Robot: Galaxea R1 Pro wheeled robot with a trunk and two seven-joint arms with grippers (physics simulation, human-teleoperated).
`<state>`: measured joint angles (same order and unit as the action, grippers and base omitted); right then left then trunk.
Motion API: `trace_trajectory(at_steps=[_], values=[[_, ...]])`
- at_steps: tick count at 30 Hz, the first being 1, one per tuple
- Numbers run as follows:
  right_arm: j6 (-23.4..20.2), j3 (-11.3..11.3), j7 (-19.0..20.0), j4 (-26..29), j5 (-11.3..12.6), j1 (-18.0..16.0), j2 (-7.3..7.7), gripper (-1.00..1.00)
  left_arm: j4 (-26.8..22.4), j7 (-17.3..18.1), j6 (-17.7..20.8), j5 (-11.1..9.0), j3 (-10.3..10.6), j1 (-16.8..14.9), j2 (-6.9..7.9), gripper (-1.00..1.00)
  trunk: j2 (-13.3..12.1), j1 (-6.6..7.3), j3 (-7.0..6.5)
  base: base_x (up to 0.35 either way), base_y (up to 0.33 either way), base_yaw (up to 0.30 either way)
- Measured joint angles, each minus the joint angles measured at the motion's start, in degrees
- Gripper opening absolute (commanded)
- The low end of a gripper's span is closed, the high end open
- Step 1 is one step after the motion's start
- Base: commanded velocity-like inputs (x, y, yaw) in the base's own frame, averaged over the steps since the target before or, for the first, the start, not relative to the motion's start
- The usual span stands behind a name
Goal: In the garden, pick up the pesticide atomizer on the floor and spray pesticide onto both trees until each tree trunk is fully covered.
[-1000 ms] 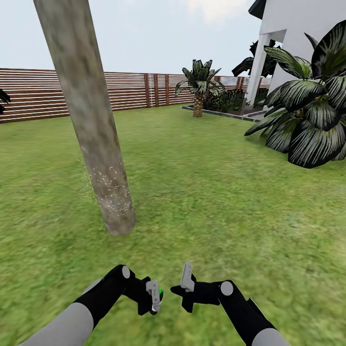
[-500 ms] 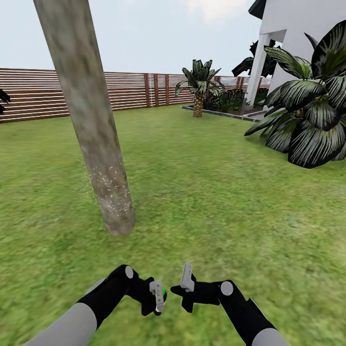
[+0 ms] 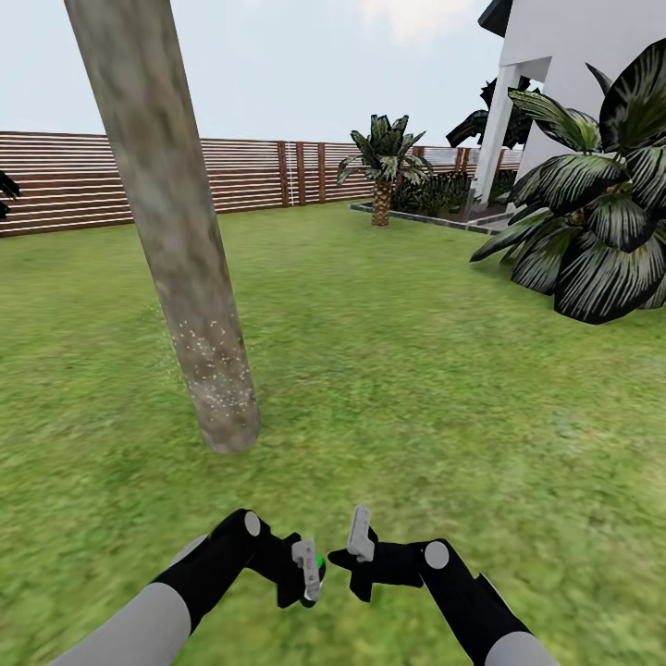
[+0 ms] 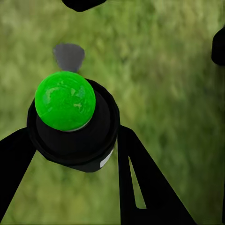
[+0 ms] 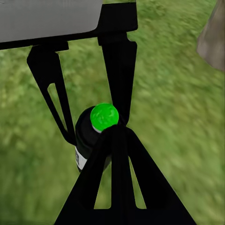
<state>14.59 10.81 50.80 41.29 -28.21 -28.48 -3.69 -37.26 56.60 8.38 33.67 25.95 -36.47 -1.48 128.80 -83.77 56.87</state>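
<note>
The pesticide atomizer (image 4: pixel 75 136), a black bottle with a round green cap (image 4: pixel 65 100), sits between the fingers of my left gripper (image 4: pixel 77 133), which is shut on it. In the head view the left gripper (image 3: pixel 307 572) hangs low over the lawn, the green cap (image 3: pixel 319 561) peeking out beside it. My right gripper (image 3: pixel 359 538) is shut on nothing, a short gap to the right of the atomizer (image 5: pixel 96 133). A thick grey-tan tree trunk (image 3: pixel 176 250) leans ahead on the left. White pesticide specks (image 3: pixel 217 370) dot its lower part.
Green grass stretches to a brown slat fence (image 3: pixel 259 176) at the back. A small palm (image 3: pixel 382 176) stands by a garden bed edge (image 3: pixel 416 217). A large dark leafy plant (image 3: pixel 592 231) and a white house (image 3: pixel 573 55) close off the right side.
My left gripper has shifted slightly right and down with the atomizer, closer to the right gripper. The right arm, the trunk and the view have stayed put.
</note>
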Motion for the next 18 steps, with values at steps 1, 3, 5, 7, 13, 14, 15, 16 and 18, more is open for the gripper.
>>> trace_trajectory(at_steps=[1, 3, 5, 7, 13, 14, 15, 16, 18], values=[[0.00, 0.00, 0.00, -0.02, 0.00, 0.00, 0.00, -1.00, 0.01, 0.00, 0.01, 0.01, -0.01, 0.00, -0.05, -1.00, 0.00, 0.00, 0.00, 0.000, 0.000, 0.000], [0.00, 0.00, 0.00, -0.06, 0.00, 0.00, 0.01, -1.00, 0.04, 0.00, 0.00, 0.02, 0.00, 0.00, -0.09, -1.00, 0.00, 0.00, 0.00, 0.000, 0.000, 0.000], [0.00, 0.00, 0.00, -0.06, 0.00, 0.00, 0.00, -1.00, 0.05, 0.00, 0.01, 0.02, -0.01, -0.02, -0.10, -1.00, 0.00, 0.00, 0.00, 0.000, 0.000, 0.000], [0.00, 0.00, 0.00, -0.07, 0.00, 0.00, 0.02, -1.00, 0.08, 0.00, 0.00, 0.02, -0.02, -0.03, -0.03, -1.00, 0.00, 0.00, 0.00, 0.000, 0.000, 0.000], [0.00, 0.00, 0.00, -0.07, 0.00, 0.00, 0.04, -1.00, 0.09, 0.00, -0.02, 0.01, -0.04, 0.00, -0.04, -1.00, 0.00, 0.00, 0.00, 0.000, 0.000, 0.000], [0.00, 0.00, 0.00, -0.07, 0.00, 0.00, 0.05, -1.00, 0.01, 0.00, -0.02, 0.00, -0.03, 0.00, -0.11, -1.00, 0.00, 0.00, 0.00, 0.000, 0.000, 0.000], [0.00, 0.00, 0.00, -0.07, 0.00, 0.00, 0.07, -1.00, -0.05, 0.00, -0.02, -0.01, -0.03, 0.00, -0.24, -1.00, 0.00, 0.00, 0.00, 0.000, 0.000, 0.000], [0.00, 0.00, 0.00, -0.07, 0.00, 0.00, 0.08, -1.00, -0.10, 0.00, -0.02, 0.00, -0.03, 0.00, -0.34, -1.00, 0.00, 0.00, 0.00, 0.000, 0.000, 0.000], [0.00, 0.00, 0.00, -0.07, 0.00, 0.00, 0.07, -1.00, -0.21, 0.00, -0.02, 0.01, -0.02, -0.01, -0.42, -1.00, 0.00, 0.00, 0.00, 0.000, 0.000, 0.000]])
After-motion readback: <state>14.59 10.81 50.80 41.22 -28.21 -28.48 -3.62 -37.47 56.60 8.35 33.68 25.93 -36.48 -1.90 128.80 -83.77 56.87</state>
